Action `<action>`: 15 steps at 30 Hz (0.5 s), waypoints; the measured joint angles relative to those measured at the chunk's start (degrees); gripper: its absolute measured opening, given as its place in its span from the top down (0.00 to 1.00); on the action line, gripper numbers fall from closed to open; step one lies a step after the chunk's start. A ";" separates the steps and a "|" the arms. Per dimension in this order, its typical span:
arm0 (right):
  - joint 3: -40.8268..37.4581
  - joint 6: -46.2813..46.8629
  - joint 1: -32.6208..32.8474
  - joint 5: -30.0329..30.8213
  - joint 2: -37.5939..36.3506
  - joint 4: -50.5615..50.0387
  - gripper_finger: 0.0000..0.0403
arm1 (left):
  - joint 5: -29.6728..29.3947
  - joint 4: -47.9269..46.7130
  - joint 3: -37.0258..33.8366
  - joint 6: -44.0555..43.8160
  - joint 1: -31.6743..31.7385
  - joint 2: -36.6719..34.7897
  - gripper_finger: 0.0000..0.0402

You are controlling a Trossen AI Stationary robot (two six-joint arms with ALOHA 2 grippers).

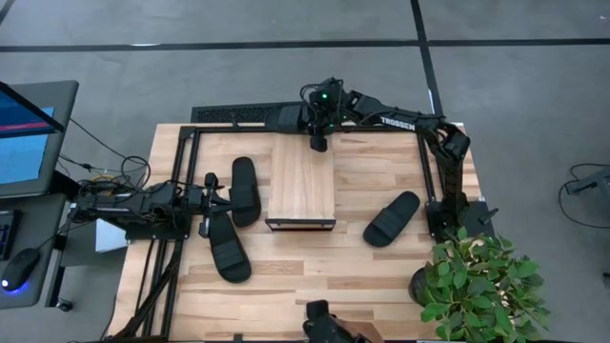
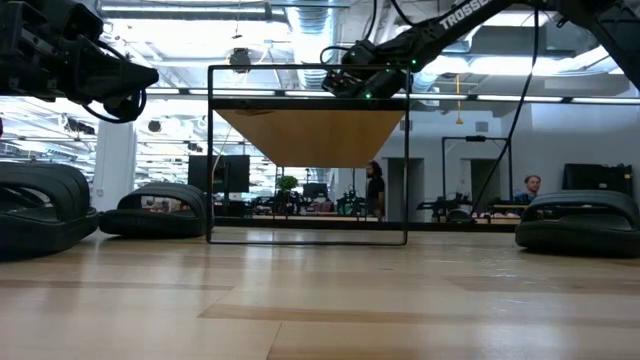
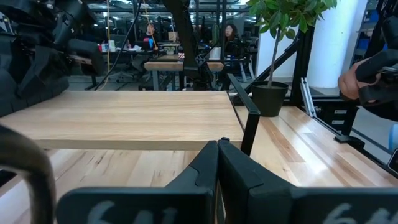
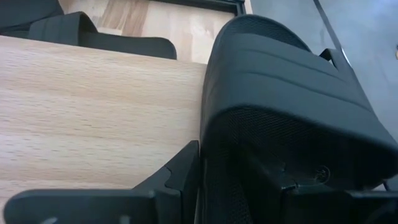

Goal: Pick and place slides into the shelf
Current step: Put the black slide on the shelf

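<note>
From above, the shelf [image 1: 302,183] sits in the middle of the table [image 1: 381,276], its plank top bare. The right gripper [image 1: 318,143] hangs at the shelf's far edge with its fingers clamped on a slide [image 1: 319,136], which shows as a dark shape sticking out to the left of the gripper. Three more slides lie on the table: one [image 1: 245,191] just left of the shelf, another [image 1: 229,248] nearer the front and further left, and a third [image 1: 392,218] to the shelf's right, lying at an angle. The left gripper [image 1: 209,180] waits at the table's left side, close by the two left-hand slides, its fingers shut on nothing. A potted plant [image 1: 481,284] stands at the table's front right corner. In the low view the shelf [image 2: 308,138] shows as a dark frame with the wooden top seen from below, and the right gripper [image 2: 352,82] is at its upper right edge; slides rest on the table at far left [image 2: 40,210], left of the frame [image 2: 156,210] and at far right [image 2: 579,221]. People show in the room behind. The left wrist view looks across the shelf top [image 3: 124,118] past its own closed fingers [image 3: 217,171], with the plant pot [image 3: 269,99] beyond. The right wrist view shows the held slide [image 4: 292,99], its ribbed strap filling the view between the fingers [image 4: 180,171], above the shelf top [image 4: 93,106], with another slide [image 4: 93,34] on the table behind.
</note>
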 joint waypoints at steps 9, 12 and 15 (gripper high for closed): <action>0.04 0.02 0.02 1.09 -0.07 -0.88 0.75 | 0.00 0.00 -0.02 0.19 0.00 0.02 1.00; 0.04 0.02 0.02 1.13 -0.07 -0.90 0.75 | 0.00 0.00 -0.01 0.31 0.00 0.00 1.00; 0.04 -0.22 0.02 1.17 -0.07 -0.98 0.75 | 0.02 0.02 0.00 0.17 0.00 0.00 1.00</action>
